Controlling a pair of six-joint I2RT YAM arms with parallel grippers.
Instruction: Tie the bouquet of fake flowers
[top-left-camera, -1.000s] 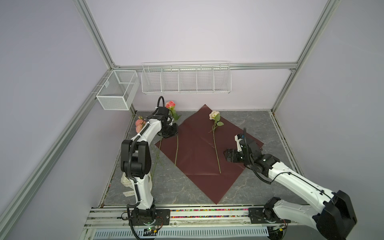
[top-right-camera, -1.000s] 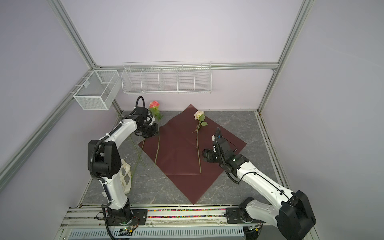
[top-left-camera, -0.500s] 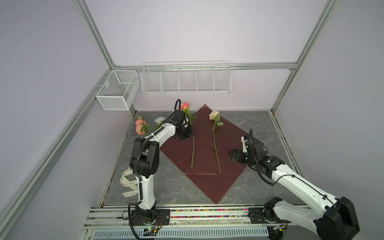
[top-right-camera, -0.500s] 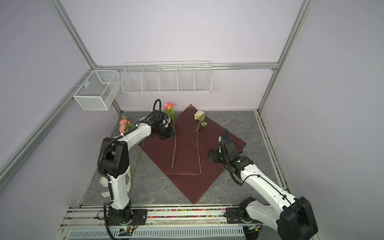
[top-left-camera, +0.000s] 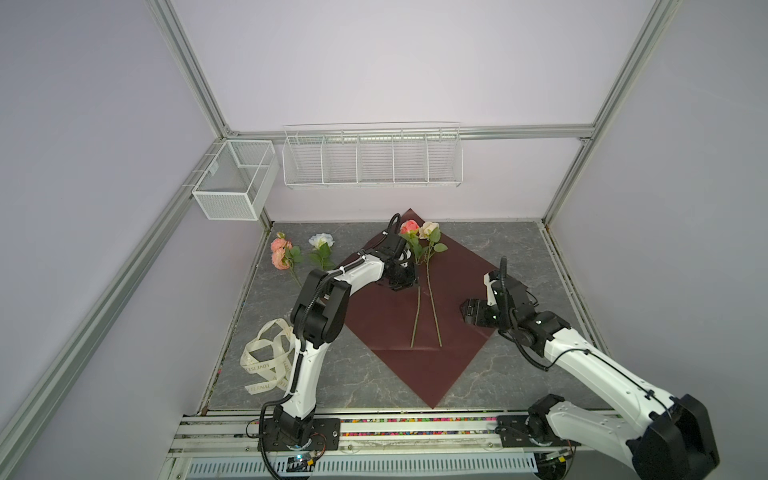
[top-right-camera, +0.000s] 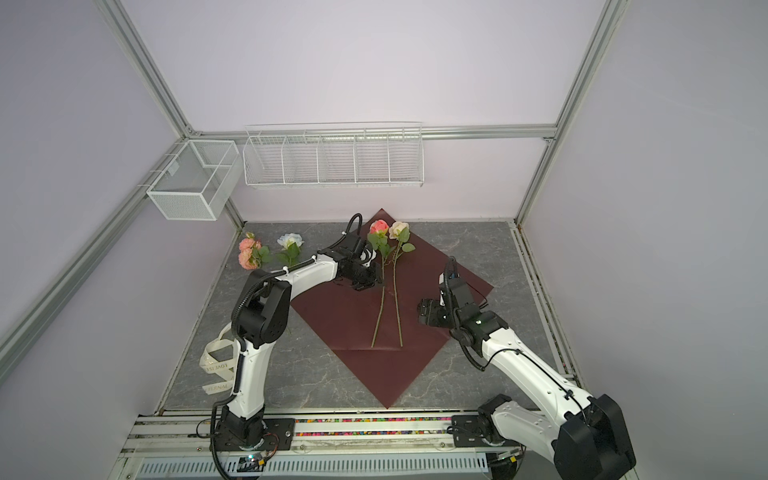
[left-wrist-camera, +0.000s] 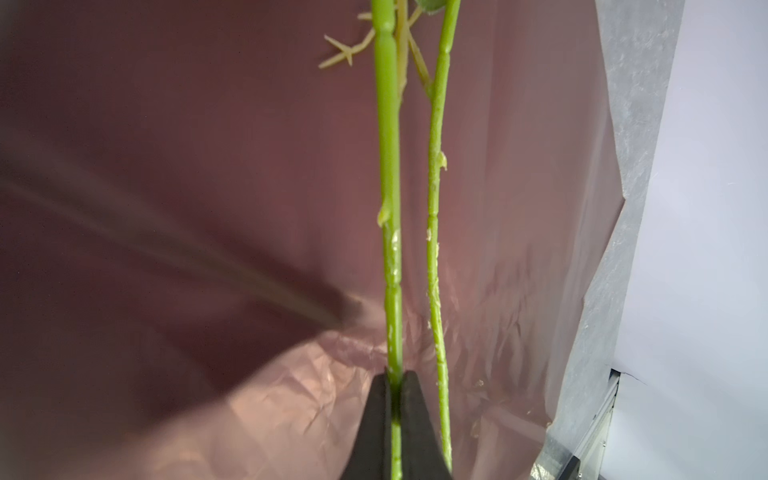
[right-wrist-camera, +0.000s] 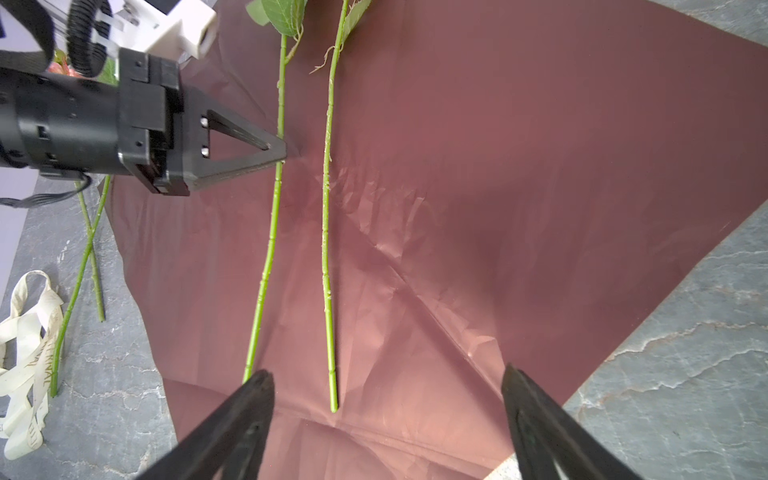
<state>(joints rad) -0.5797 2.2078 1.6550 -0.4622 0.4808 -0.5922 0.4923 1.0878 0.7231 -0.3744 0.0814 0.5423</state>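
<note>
The left end effector (right-wrist-camera: 282, 153) has carried the pink rose (top-left-camera: 409, 227) rightward across the dark-red paper (top-left-camera: 382, 320). Its stem now lies just beside the cream rose (top-left-camera: 429, 229), still pinched in the closed jaws. The right end effector (right-wrist-camera: 385, 374), wide open and empty, hovers over the paper's right corner. Peach roses (top-left-camera: 279, 253) and a pale-blue rose (top-left-camera: 321, 241) stay on the bench (top-left-camera: 498, 249).

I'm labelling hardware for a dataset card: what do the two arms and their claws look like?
The left arm and right arm have white shells, black joints and black cables. The left claw and right claw are matte black, each with two tapering triangular fingers.
</note>
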